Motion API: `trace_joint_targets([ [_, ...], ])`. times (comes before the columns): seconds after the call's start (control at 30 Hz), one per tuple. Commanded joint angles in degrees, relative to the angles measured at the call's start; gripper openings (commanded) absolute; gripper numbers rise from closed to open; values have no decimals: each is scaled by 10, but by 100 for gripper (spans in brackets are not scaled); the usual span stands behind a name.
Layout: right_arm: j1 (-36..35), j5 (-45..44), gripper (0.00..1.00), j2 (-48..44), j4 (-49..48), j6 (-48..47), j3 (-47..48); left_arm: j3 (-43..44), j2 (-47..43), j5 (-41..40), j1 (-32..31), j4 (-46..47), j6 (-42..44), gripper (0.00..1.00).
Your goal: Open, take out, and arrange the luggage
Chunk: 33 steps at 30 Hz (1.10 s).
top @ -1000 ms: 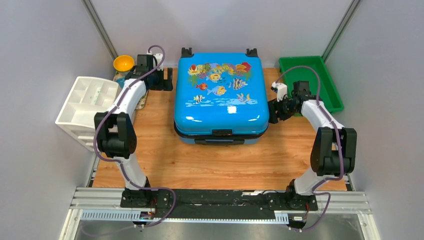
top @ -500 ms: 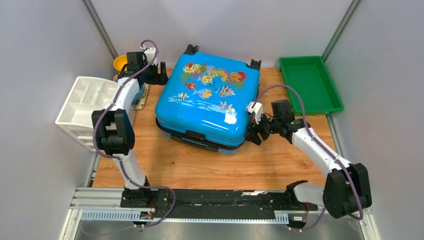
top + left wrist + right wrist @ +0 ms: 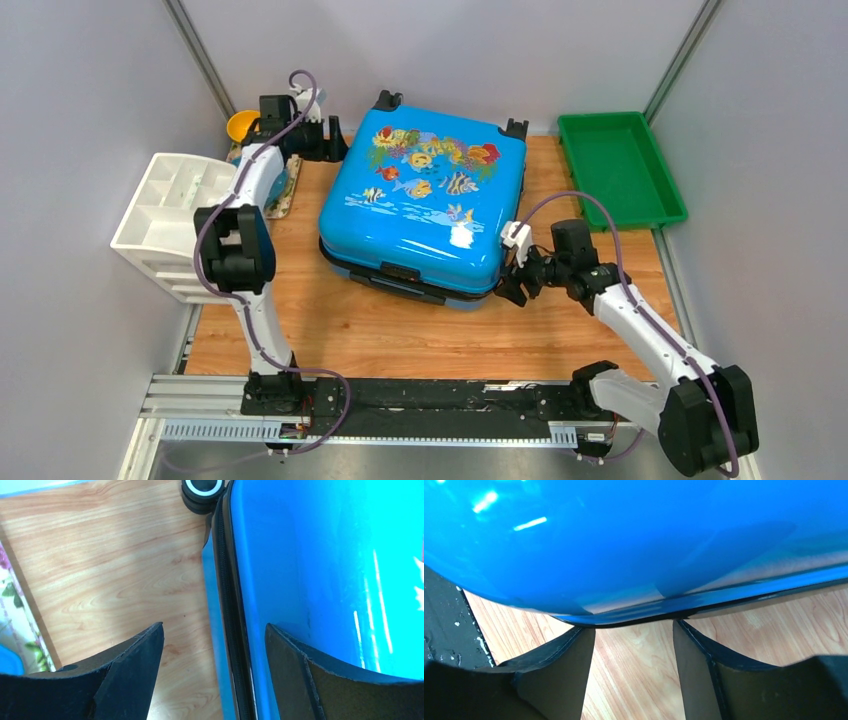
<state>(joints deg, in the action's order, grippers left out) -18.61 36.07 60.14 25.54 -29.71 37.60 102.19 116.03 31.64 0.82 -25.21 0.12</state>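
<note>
The luggage (image 3: 425, 200), a glossy blue hard-shell case with fish print, lies shut and flat on the wooden table, turned a little clockwise. My left gripper (image 3: 335, 132) is open at its far-left corner. In the left wrist view the gripper (image 3: 214, 637) straddles the black zip seam (image 3: 230, 605): one finger over the wood, the other over the blue shell (image 3: 320, 555). A black wheel (image 3: 202, 489) shows beyond. My right gripper (image 3: 506, 288) stands open at the near-right corner. In the right wrist view the gripper (image 3: 631, 629) has both tips against the case's lower rim (image 3: 704, 602), only wood between them.
A white compartmented organiser (image 3: 170, 210) stands at the left edge. A green tray (image 3: 620, 165) sits at the back right. A yellow bowl (image 3: 243, 125) and a floral-patterned mat (image 3: 285, 190) lie behind the left arm. Grey walls close in on three sides.
The luggage has turned clockwise and shifted left. My right gripper swung from the case's right side down to its near-right corner. The left gripper drew back slightly toward the far-left corner.
</note>
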Motion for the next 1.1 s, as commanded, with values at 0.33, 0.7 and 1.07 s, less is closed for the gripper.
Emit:
trace_joint_targets([
  [0.33,-101,-7,62,57,-152,114,44,-307,-450,-79,40,3,-130,85],
  [0.7,-189,-94,68,172,-245,192,169,-551,-648,-109,44,-136,-267,81],
  [1.07,-166,-95,72,126,-193,243,204,-636,-635,-153,45,-108,-342,78],
])
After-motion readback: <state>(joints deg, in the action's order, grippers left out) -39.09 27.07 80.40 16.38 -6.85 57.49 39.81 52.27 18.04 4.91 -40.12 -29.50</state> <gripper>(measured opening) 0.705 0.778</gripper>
